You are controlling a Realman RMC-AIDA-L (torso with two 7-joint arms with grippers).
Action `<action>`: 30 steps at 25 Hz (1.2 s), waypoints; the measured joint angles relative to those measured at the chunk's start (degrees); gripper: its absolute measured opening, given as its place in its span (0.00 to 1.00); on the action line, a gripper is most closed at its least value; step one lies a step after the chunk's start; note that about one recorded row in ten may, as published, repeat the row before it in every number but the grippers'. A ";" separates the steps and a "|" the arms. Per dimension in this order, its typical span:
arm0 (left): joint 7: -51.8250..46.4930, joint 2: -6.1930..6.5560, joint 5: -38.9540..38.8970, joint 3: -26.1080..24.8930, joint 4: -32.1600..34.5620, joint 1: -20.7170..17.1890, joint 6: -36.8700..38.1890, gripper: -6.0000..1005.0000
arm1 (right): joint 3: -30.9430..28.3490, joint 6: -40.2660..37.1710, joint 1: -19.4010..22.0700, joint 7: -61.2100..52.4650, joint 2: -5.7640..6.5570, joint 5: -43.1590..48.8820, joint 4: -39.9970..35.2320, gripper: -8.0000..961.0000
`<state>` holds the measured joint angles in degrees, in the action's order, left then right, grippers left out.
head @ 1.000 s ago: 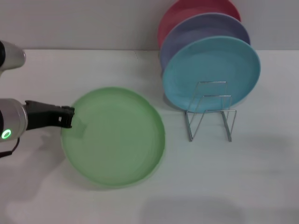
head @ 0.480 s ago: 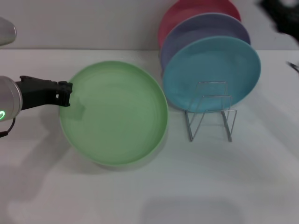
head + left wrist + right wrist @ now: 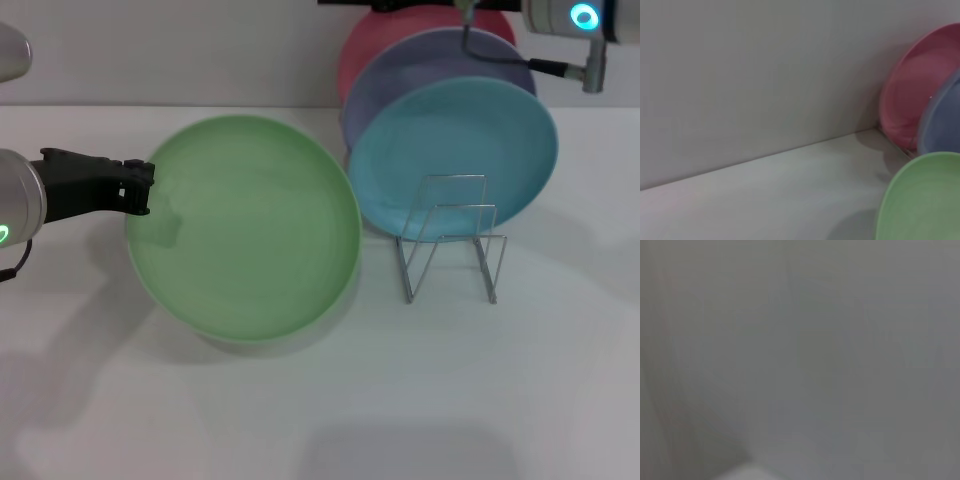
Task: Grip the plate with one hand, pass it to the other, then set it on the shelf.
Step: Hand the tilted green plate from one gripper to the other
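Leftmost, left gripper (image 3: 143, 187): fingers pinched on the near-left rim of the light green plate (image 3: 245, 228), held tilted above the white table (image 3: 500, 380). Next, wire shelf (image 3: 450, 240), holding a turquoise plate (image 3: 452, 150), lavender plate (image 3: 440, 65) and pink plate (image 3: 400, 30) upright. Right arm (image 3: 570, 20): top edge, fingers not discernible.

Left end effector (image 3: 140, 188) clamped, raised

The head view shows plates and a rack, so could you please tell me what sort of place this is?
Probably a lab tabletop staged as a dish-drying spot: a bare white table against a plain wall, a wire dish rack with turquoise plate standing in it, and the left tool gripping a light green plate.
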<state>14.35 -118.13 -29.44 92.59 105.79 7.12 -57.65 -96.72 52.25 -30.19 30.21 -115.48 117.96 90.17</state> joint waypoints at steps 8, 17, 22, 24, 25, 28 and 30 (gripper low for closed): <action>0.48 -0.08 -0.14 0.02 0.42 0.05 0.26 0.04 | -2.87 16.46 -14.70 -14.23 0.84 11.09 -13.08 0.87; 0.58 -0.09 -0.51 0.04 0.47 0.17 0.47 0.04 | -2.13 15.94 -17.74 -9.19 0.43 9.53 -20.02 0.87; 0.60 -0.08 -0.61 0.04 0.47 0.24 0.47 0.04 | -0.12 14.30 -19.24 -6.82 0.22 10.01 -23.59 0.86; 0.60 -0.08 -0.61 0.07 0.47 0.34 0.47 0.04 | 0.56 13.71 -19.45 -6.63 0.18 10.28 -24.19 0.86; 0.60 -0.08 -0.62 0.12 0.47 0.41 0.47 0.04 | 1.01 13.05 -19.87 -6.41 0.09 10.61 -25.12 0.86; 0.60 -0.08 -0.62 0.12 0.47 0.49 0.44 0.04 | 1.22 12.64 -20.21 -6.27 0.02 10.99 -25.89 0.86; 0.60 -0.08 -0.62 0.10 0.47 0.52 0.27 0.04 | 1.55 11.88 -20.45 -6.07 -0.06 11.83 -26.66 0.86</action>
<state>14.94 -118.21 -30.07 92.69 106.26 7.64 -57.37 -95.18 64.12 -50.64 24.14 -115.54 129.80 63.51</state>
